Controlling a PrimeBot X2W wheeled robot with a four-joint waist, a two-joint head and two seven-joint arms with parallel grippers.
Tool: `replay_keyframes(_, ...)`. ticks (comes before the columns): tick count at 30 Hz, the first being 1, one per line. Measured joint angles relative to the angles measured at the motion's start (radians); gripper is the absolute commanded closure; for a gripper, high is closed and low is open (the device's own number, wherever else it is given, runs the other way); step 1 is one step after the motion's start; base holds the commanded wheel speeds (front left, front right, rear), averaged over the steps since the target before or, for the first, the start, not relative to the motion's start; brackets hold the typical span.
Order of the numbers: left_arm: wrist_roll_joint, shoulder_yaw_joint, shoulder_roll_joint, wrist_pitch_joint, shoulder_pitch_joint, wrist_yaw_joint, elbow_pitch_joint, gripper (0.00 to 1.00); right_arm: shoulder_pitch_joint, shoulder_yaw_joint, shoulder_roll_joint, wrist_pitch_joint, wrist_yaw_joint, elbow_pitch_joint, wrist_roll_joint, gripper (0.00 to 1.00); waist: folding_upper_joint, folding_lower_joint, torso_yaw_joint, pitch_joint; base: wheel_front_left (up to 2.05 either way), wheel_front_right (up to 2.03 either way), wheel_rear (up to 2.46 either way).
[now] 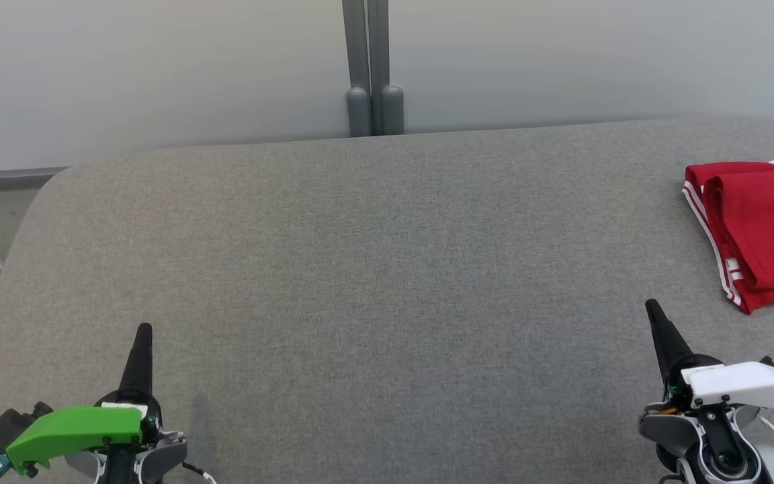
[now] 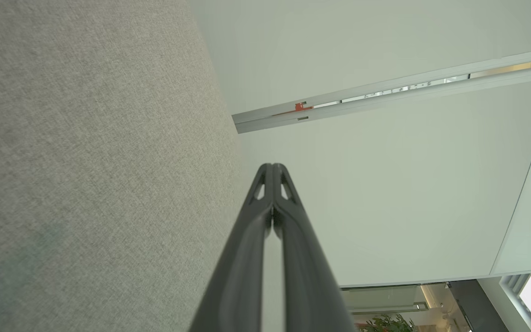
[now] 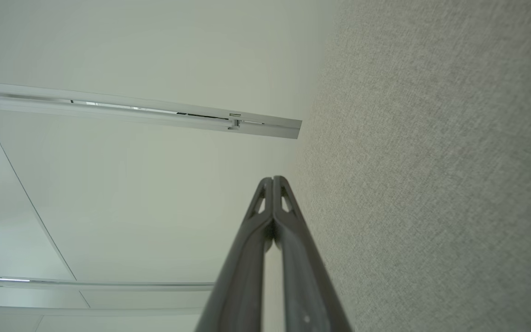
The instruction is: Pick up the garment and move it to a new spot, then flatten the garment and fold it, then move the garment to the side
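The garment (image 1: 760, 232) is red with white side stripes and lies folded at the far right of the grey table (image 1: 360, 269), partly cut off by the head view's edge. My left gripper (image 1: 144, 328) rests at the lower left, shut and empty, far from the garment. At the lower right my right gripper (image 1: 651, 306) is shut and empty too, a short way in front and left of the garment. In the left wrist view my own gripper (image 2: 272, 166) shows its tips pressed together, as does my gripper (image 3: 273, 179) in the right wrist view.
A pale wall with a grey vertical post (image 1: 373, 74) stands behind the table's far edge. The table's rounded left corner (image 1: 51, 185) drops off toward a grey rail. Grey cloth surface (image 2: 85, 161) runs beside each gripper.
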Motion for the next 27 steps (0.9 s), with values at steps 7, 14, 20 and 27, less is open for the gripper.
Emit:
replay_keyframes(7,-0.049,0.007,0.0,0.016,-0.003,-0.004,-0.003,1.0,-0.004,-0.006,0.0,0.013,0.0,0.0,0.051,1.0,0.0,0.0,-0.002,0.002,0.0,0.0,0.0)
replay_keyframes(14,-0.102,0.014,0.0,0.031,-0.011,-0.009,-0.006,1.0,-0.008,-0.013,0.0,0.029,0.0,0.0,0.103,1.0,0.0,0.0,-0.003,0.003,0.0,0.0,0.0)
replay_keyframes(20,-0.142,0.02,0.0,0.042,-0.013,-0.012,-0.008,1.0,-0.01,-0.018,0.0,0.041,0.0,0.0,0.142,1.0,0.0,0.0,-0.004,0.005,0.0,0.0,0.0)
replay_keyframes(27,-0.188,0.027,0.0,0.052,-0.021,-0.016,-0.011,1.0,-0.015,-0.023,0.0,0.053,0.0,0.001,0.182,1.0,0.0,0.0,-0.006,0.006,0.0,0.0,0.0)
